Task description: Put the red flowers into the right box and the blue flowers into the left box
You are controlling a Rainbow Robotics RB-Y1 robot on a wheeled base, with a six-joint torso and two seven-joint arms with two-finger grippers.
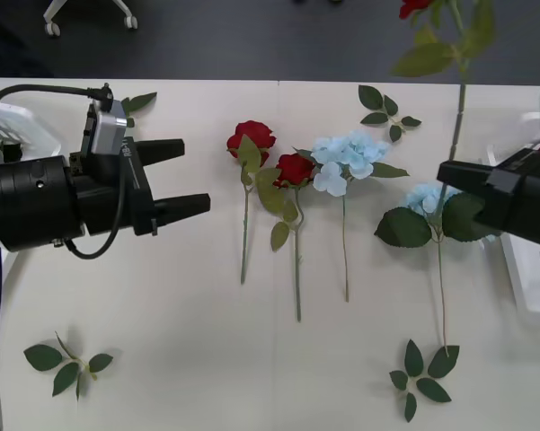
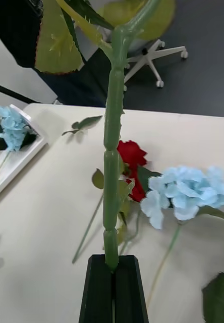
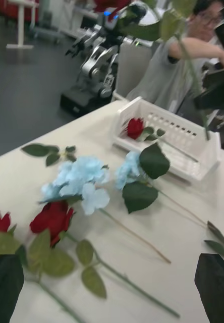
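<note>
My right gripper [image 1: 447, 172] is shut on the green stem [image 2: 112, 176] of a red rose [image 1: 413, 7], which is held upright above the table's right side. Two more red roses [image 1: 252, 135] [image 1: 294, 168] lie at mid table, with a blue flower [image 1: 346, 157] beside them and another [image 1: 429, 196] just under the right gripper. The right box [image 3: 167, 136] holds one red rose [image 3: 134, 127]. In the left box [image 2: 13, 161] lies a blue flower [image 2: 8, 126]. At the left, my left gripper [image 1: 184, 178] hovers open and empty, its fingers [image 3: 6, 287] pointing at the roses.
Flowerless green leaf sprigs lie at the front left [image 1: 67, 364], front right [image 1: 422, 377], back middle [image 1: 386, 112] and back left [image 1: 139, 101]. The table's far edge runs along a dark floor with an office chair base [image 1: 85, 13].
</note>
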